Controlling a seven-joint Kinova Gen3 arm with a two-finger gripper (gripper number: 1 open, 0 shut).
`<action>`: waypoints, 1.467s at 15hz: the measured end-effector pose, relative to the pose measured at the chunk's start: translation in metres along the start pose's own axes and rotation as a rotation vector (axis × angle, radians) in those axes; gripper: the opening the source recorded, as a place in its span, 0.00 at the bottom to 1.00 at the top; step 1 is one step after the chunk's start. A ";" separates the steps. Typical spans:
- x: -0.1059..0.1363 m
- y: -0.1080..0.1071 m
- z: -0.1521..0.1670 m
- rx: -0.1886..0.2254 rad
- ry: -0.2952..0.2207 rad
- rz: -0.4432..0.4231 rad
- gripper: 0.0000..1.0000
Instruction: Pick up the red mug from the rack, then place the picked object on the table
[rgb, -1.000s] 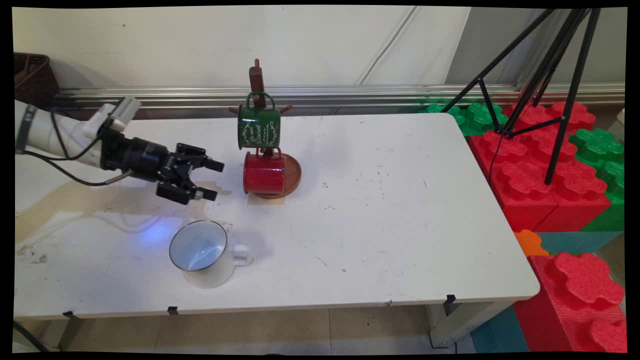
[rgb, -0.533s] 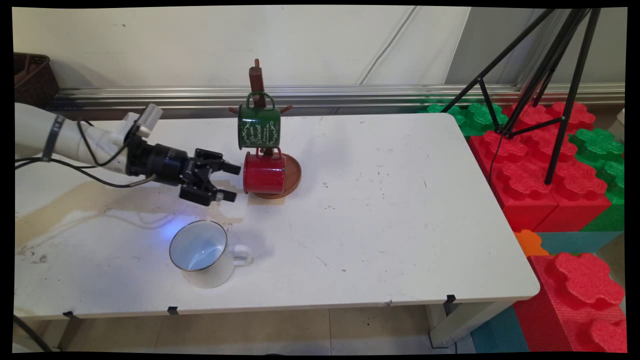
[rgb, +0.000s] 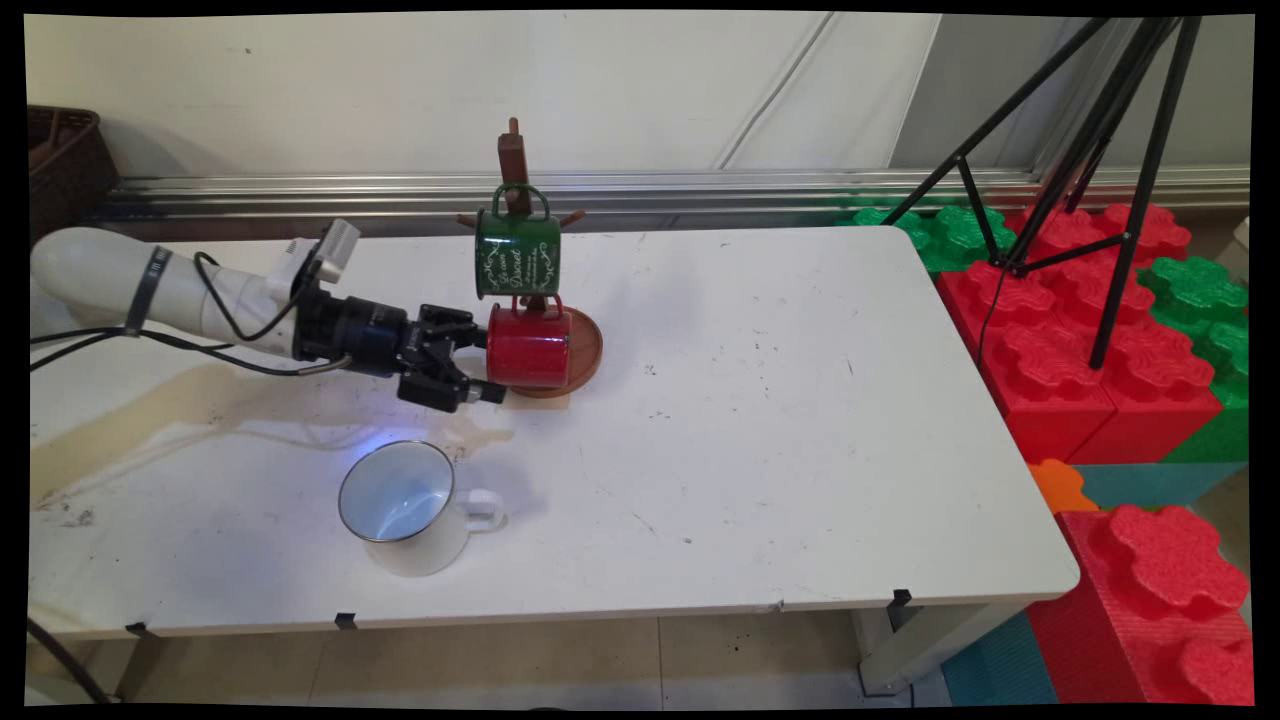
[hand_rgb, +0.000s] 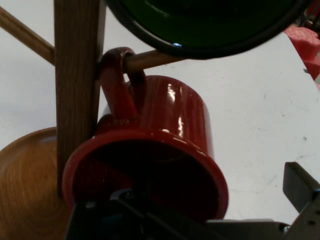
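Red enamel mug (rgb: 528, 346), glossy, hanging by its handle (hand_rgb: 119, 82) from a lower peg (hand_rgb: 150, 59) of the wooden mug tree (rgb: 513, 160), left of frame centre in the main view. Its body lies roughly horizontal, open mouth toward the frame's left, above the tree's round base (rgb: 586, 350). In the hand view the mug's rim (hand_rgb: 150, 137) fills the lower centre, beside the upright post (hand_rgb: 77, 75).
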 end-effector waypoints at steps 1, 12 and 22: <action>-0.001 -0.001 0.003 0.003 0.003 -0.005 1.00; -0.008 -0.005 0.021 -0.008 0.032 -0.034 0.00; -0.005 -0.005 0.022 -0.052 0.060 -0.048 0.00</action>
